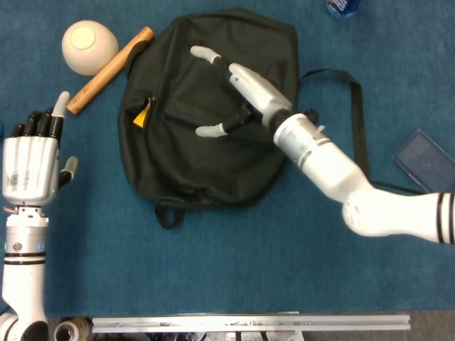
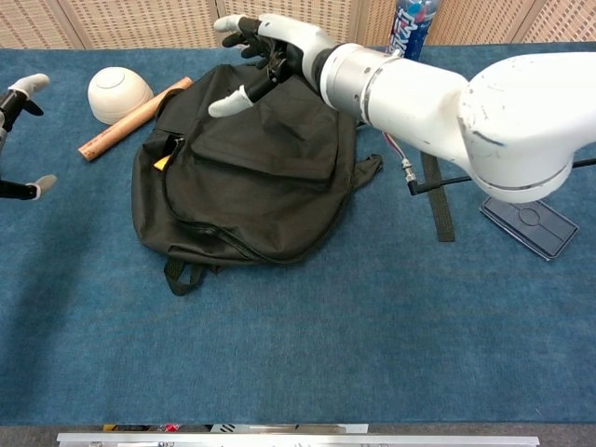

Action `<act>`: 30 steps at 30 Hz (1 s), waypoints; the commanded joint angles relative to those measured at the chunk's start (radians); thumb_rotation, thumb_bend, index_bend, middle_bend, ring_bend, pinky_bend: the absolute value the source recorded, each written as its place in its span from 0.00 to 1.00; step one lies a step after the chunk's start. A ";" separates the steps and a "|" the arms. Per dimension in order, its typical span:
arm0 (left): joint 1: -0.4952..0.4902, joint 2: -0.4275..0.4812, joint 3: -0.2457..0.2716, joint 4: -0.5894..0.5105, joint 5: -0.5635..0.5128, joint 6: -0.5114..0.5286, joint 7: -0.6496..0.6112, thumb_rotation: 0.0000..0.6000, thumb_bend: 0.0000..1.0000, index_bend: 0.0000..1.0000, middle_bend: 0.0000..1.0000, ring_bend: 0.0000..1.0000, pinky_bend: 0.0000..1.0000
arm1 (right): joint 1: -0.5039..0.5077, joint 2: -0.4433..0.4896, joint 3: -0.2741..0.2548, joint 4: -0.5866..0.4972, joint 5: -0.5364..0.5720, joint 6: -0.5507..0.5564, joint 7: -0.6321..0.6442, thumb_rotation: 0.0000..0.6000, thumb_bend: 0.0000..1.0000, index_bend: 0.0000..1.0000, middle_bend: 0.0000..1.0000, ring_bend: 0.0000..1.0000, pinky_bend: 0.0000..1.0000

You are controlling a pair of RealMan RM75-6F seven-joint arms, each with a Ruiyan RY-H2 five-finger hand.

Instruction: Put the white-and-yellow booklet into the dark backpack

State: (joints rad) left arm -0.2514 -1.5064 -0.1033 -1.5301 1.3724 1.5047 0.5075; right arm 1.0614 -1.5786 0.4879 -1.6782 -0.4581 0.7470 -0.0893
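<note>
The dark backpack (image 1: 206,149) (image 2: 251,186) lies flat on the blue table with its flap down. Only a small yellow corner of the booklet (image 1: 143,116) (image 2: 164,163) shows at the opening on the pack's left side; the rest is hidden inside. My right hand (image 1: 234,85) (image 2: 265,51) hovers open over the upper part of the pack, fingers spread, holding nothing. My left hand (image 1: 32,160) (image 2: 14,140) stands open well left of the pack, fingers straight and empty.
A white bowl (image 1: 89,46) (image 2: 119,93) and a wooden stick (image 1: 106,69) (image 2: 130,116) lie at the back left. A bottle (image 2: 410,28) stands at the back. A dark flat case (image 1: 426,160) (image 2: 526,219) sits at the right, and a backpack strap (image 1: 355,121) trails rightward.
</note>
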 commanded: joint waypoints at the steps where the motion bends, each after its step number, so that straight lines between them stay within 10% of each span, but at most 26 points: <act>1: 0.003 0.014 -0.003 -0.007 0.005 0.003 -0.012 1.00 0.20 0.06 0.26 0.24 0.40 | -0.035 0.043 -0.020 -0.034 -0.064 0.025 0.012 1.00 0.00 0.00 0.08 0.00 0.00; 15: 0.032 0.116 -0.023 -0.013 -0.014 -0.014 -0.169 1.00 0.20 0.14 0.27 0.24 0.39 | -0.301 0.235 -0.313 -0.077 -0.522 0.397 -0.124 1.00 0.24 0.35 0.40 0.28 0.42; 30: 0.091 0.194 0.004 -0.005 -0.007 0.006 -0.263 1.00 0.20 0.21 0.29 0.25 0.37 | -0.686 0.367 -0.527 0.049 -0.805 0.727 0.020 1.00 0.24 0.43 0.44 0.31 0.42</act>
State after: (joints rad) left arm -0.1657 -1.3149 -0.1042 -1.5351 1.3610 1.5055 0.2482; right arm 0.4272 -1.2320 -0.0111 -1.6601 -1.2372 1.4323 -0.1002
